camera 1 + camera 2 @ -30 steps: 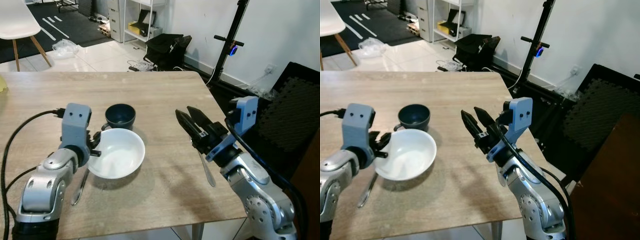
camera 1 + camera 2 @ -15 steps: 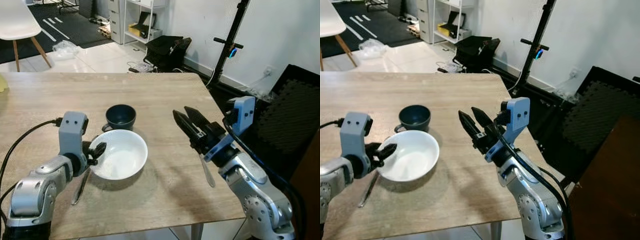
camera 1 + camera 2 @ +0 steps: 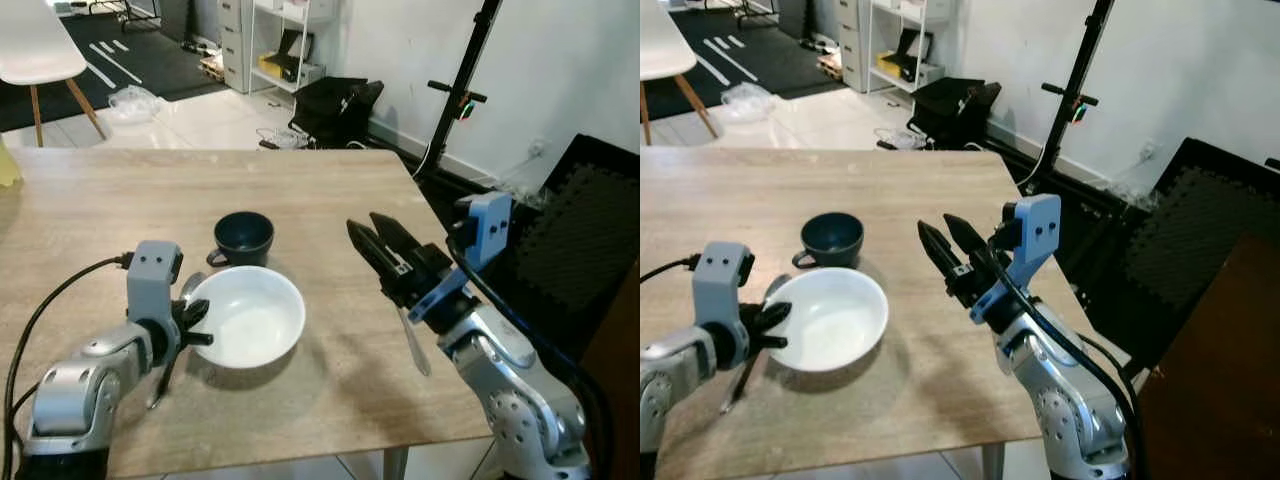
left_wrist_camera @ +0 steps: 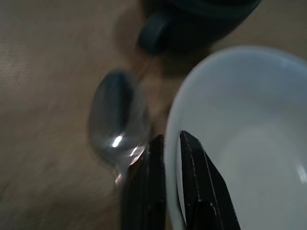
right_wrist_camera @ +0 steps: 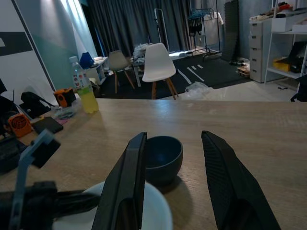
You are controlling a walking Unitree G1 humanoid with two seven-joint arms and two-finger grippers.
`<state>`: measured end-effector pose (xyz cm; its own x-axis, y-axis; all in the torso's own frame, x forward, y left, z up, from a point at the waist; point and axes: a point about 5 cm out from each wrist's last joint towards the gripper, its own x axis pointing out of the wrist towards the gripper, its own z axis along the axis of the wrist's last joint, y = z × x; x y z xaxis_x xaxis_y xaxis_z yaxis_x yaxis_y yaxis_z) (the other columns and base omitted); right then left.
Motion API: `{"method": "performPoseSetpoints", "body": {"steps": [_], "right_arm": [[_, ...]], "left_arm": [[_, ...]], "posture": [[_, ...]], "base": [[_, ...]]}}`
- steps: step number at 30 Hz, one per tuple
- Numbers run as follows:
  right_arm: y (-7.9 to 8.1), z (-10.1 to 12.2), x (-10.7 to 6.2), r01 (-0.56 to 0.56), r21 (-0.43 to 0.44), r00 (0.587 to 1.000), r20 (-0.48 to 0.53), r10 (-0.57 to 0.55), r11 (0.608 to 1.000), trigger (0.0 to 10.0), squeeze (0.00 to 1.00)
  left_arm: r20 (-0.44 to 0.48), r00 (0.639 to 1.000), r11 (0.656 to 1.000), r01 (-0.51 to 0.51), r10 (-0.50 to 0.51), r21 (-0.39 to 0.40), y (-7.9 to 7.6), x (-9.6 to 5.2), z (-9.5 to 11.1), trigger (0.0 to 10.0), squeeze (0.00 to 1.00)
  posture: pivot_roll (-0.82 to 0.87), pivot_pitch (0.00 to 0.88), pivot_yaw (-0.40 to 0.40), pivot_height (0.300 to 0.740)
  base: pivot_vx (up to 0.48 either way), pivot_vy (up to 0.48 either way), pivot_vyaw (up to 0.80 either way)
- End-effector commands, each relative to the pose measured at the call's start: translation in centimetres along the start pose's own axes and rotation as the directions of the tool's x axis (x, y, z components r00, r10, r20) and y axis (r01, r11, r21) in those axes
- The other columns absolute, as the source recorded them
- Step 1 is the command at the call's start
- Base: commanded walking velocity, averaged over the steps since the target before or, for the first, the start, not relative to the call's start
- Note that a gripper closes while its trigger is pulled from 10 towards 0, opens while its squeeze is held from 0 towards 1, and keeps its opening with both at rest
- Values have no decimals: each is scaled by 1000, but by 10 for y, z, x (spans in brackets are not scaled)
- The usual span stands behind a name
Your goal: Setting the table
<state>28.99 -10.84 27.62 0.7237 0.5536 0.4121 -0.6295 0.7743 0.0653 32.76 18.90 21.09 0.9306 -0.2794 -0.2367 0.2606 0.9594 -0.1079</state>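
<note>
White bowl (image 3: 248, 318) mid tabletop (image 3: 330, 200), left gripper (image 4: 168, 158) fingers pinching its rim at 9 o'clock. Dark cup (image 3: 243, 235) just beyond at 12, spoon (image 4: 115, 120) beside bowl's left edge. Right gripper (image 3: 385, 247) at 3 o'clock, fingers spread apart, empty, above a utensil (image 3: 413, 345).

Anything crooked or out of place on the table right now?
Nothing spilled or damaged. The spoon lies close against the white bowl, its handle under the left tool, which is clamped on the rim. The knife lies slightly askew below the right tool.
</note>
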Motion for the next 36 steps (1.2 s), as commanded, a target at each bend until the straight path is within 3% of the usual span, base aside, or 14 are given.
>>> {"method": "performPoseSetpoints", "body": {"steps": [1, 4, 5, 13, 19, 27, 28, 30, 36], "right_arm": [[1, 3, -1, -3, -1, 1000, 9, 3, 1000, 10000, 0], [0, 3, -1, -1, -3, 1000, 10, 1, 1000, 10000, 0], [0, 4, -1, 2, -5, 1000, 10, -2, 1000, 10000, 0], [-1, 5, -7, 28, -16, 1000, 10, -27, 999, 10000, 0], [-2, 6, -9, 39, -20, 999, 12, -39, 999, 10000, 0], [-2, 5, -9, 42, -9, 999, 12, -42, 999, 10000, 0], [-2, 5, -8, 39, -6, 999, 12, -39, 999, 10000, 0], [-2, 5, -7, 34, -2, 999, 11, -34, 999, 10000, 0], [0, 4, -5, 23, 4, 1000, 10, -23, 1000, 10000, 0]], "left_arm": [[-49, 999, 1000, 20, -20, -8, -4, 9, -11, 0, 0], [-48, 998, 999, 43, -43, -2, -8, 13, -9, 0, 0], [-49, 997, 998, 57, -57, 5, -11, 16, -7, 10000, 0], [-83, 989, 993, 119, -120, -17, -27, 32, -12, 10000, 0], [-111, 977, 984, 178, -180, -26, -36, 27, -22, 10000, 0], [-104, 991, 996, 87, -87, -5, -28, 17, -23, 10000, 0], [-100, 992, 997, 76, -75, 10, -26, 16, -22, 10000, 596], [-92, 995, 998, 52, -49, 28, -22, 13, -20, 10000, 1000], [-68, 997, 999, 26, -23, 44, -18, 9, -15, 10000, 1000]], "posture": [[80, 97, -5, 740], [75, 98, -3, 740], [67, 100, 2, 740], [52, 104, 14, 740], [44, 107, 25, 740], [60, 109, 17, 740], [65, 109, 12, 740], [70, 109, 10, 740], [77, 108, 3, 740]], "base": [[0, 0, 0], [0, 0, 0], [0, 0, 0], [0, 0, 0], [0, 0, 0], [0, 0, 0], [0, 0, 0], [0, 0, 0], [0, 0, 0]]}}
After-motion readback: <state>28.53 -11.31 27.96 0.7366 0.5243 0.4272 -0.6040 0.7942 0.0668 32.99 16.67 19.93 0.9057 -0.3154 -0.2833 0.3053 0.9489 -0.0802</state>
